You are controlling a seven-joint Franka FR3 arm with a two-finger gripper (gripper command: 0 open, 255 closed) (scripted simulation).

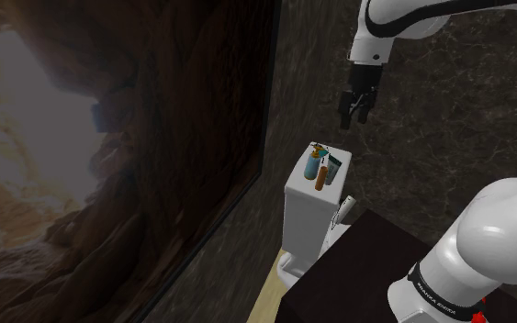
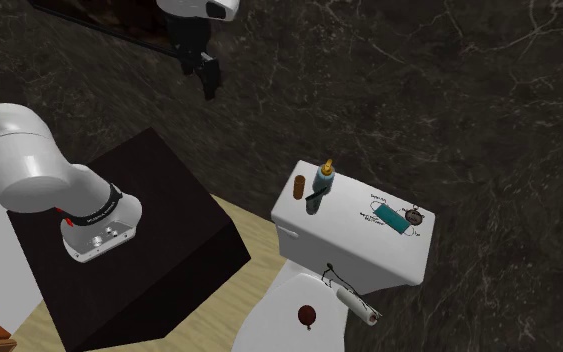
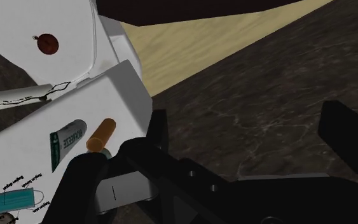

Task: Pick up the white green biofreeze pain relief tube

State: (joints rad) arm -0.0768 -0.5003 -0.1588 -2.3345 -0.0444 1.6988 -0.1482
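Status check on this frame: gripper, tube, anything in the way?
Gripper open, empty, hanging clear of the toilet tank. Tube upright on its lid, untouched. Brown cylinder right beside it, crowding the grasp.

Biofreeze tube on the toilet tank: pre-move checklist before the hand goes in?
1. Hand open: ok, the jaws stand apart in the wrist view.
2. Hand empty: ok, nothing is between the jaws.
3. White and green tube found: ok, it stands upright on the toilet tank lid.
4. Hand lined up over the tube: not ok, it hangs high and off to the side of the tank.
5. Room beside the tube: cannot tell, the orange cylinder lies close alongside and contact is unclear.
6. Face mask clear of the tube: ok, they lie apart.
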